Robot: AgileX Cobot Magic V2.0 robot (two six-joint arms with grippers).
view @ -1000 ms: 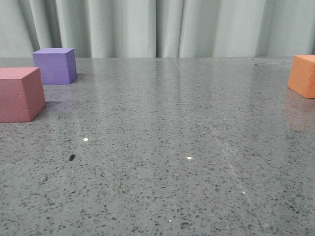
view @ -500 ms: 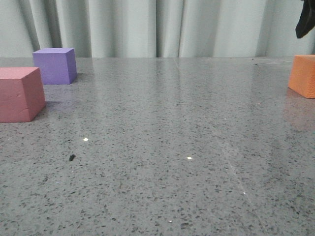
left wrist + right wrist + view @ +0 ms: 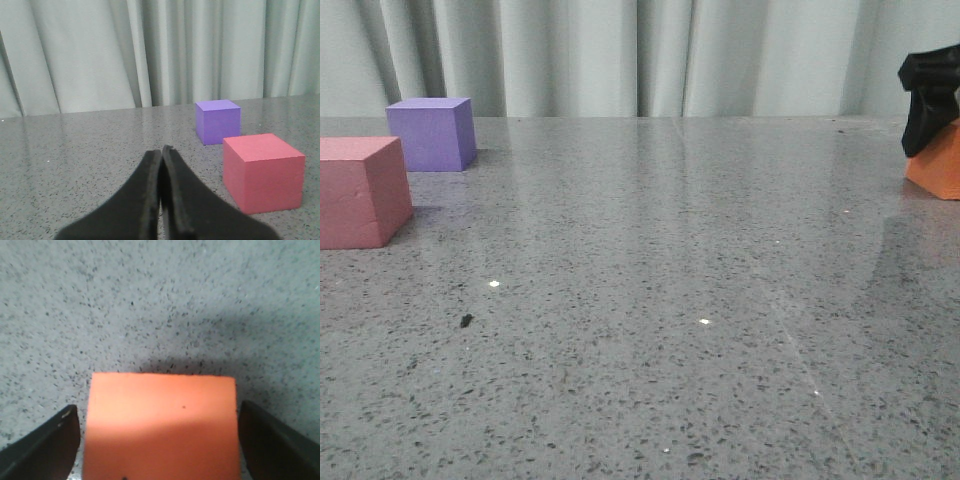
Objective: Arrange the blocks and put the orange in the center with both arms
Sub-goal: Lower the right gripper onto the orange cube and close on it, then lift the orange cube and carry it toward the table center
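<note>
The surface (image 3: pixel 650 300) looks like polished speckled grey stone, glossy enough to mirror the pale pleated cloth curtain (image 3: pixel 620 55). The purple cube (image 3: pixel 432 133) and red cube (image 3: pixel 360 190) look matt, smooth and foam-like. The orange cube (image 3: pixel 160 425) is matt. Both tools are matt black.

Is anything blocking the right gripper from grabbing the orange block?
No. The right gripper is open, with one of its fingers on each side of the orange block, and only bare gaps between them.
</note>
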